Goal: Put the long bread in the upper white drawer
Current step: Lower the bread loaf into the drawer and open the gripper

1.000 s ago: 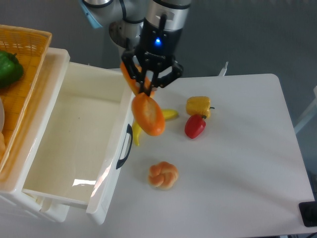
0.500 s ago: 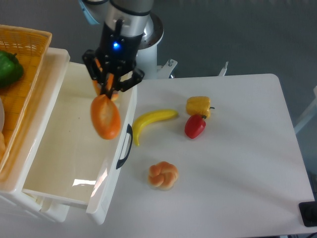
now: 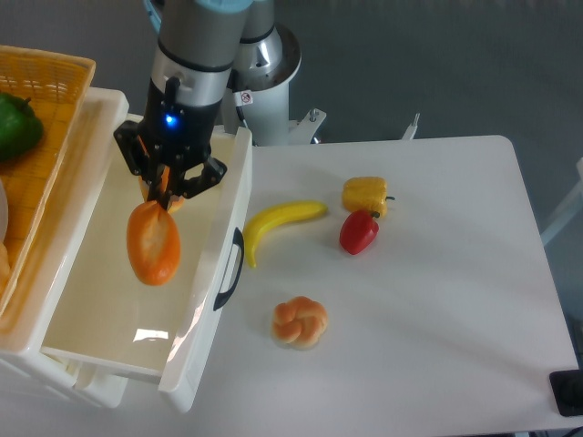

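My gripper (image 3: 166,187) is shut on the long bread (image 3: 153,243), an orange-brown loaf that sticks out on both sides of the fingers. The loaf and gripper are over the open upper white drawer (image 3: 100,300), above its middle. The drawer is deep and glossy, its black handle (image 3: 230,269) on the front wall facing the table. I cannot tell how high the loaf is above the drawer floor.
A yellow banana (image 3: 278,225) lies just right of the drawer front. A yellow pepper (image 3: 365,194) and a red pepper (image 3: 359,231) sit further right. A knotted bun (image 3: 300,321) rests nearer the front. An orange woven basket (image 3: 41,109) with a green pepper (image 3: 16,124) stands at the left.
The gripper has carried the long bread leftward, from above the banana beside the drawer front to over the drawer's interior. The banana is now uncovered.
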`<state>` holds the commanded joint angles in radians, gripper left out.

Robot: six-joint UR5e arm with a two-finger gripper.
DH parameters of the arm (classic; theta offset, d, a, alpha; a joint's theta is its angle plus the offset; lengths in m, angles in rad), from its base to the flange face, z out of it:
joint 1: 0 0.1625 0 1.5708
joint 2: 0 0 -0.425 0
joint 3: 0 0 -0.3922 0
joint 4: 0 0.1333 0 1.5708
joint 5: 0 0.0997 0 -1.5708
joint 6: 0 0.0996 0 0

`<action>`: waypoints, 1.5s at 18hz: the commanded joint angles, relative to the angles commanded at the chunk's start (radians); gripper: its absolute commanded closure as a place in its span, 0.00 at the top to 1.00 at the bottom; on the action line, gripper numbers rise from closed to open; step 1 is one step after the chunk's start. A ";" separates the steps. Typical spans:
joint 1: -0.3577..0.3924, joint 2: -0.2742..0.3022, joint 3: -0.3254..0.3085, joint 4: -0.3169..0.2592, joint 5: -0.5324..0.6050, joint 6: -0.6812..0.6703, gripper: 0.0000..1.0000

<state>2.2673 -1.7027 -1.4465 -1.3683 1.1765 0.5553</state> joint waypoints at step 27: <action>-0.028 -0.049 0.003 0.051 0.009 0.058 0.76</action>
<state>2.2396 -1.7518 -1.4435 -1.3177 1.1857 0.6135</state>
